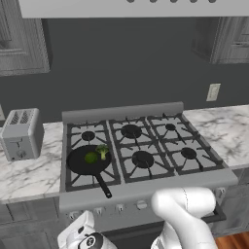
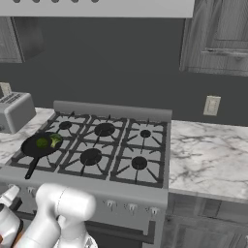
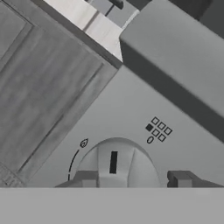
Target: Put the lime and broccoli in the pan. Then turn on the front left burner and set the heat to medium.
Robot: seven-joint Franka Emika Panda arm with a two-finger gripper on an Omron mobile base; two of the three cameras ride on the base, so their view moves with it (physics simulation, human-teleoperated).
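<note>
My jaws (image 3: 133, 179) are right up against a round grey knob (image 3: 114, 164) on the stove's front panel (image 3: 131, 109), one dark fingertip (image 3: 86, 178) at its left edge and the other off to its right. They are open about as wide as the knob, with the knob sitting between the tips; whether the pads actually bite on it I cannot tell. The knob's dark pointer mark stands straight up, a small flame symbol and a thin arc beside it, a little grid of squares above right.

Up on the stovetop, the pan (image 1: 87, 161) sits over the front left burner (image 2: 38, 151), handle pointing toward the front edge. Lime (image 1: 90, 157) and broccoli (image 1: 102, 151) both lie inside it, side by side, broccoli just behind the lime. A toaster (image 1: 20, 133) stands on the marble countertop (image 1: 24, 175) left of the stove.
</note>
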